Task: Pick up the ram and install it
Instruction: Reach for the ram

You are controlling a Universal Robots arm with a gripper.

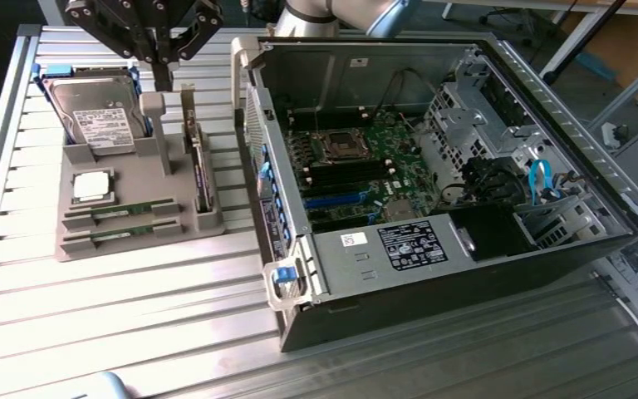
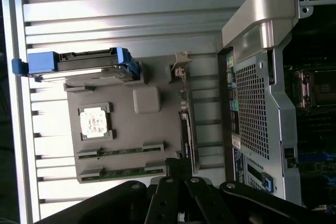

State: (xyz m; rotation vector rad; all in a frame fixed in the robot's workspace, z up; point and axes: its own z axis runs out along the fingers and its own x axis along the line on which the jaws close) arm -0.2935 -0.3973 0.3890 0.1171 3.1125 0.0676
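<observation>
- Hovering at the upper left of the exterior view, the hand (image 1: 163, 81) has its fingers pressed together and grips nothing.
- The ram (image 1: 120, 211) rests in a slot of the grey tray (image 1: 142, 184) on the counter (image 1: 97, 291), with a 2nd stick (image 1: 120, 236) just beside it.
- From the hand, the ram sits lower in the frame and slightly left.
- Its long axis runs left to right.
</observation>
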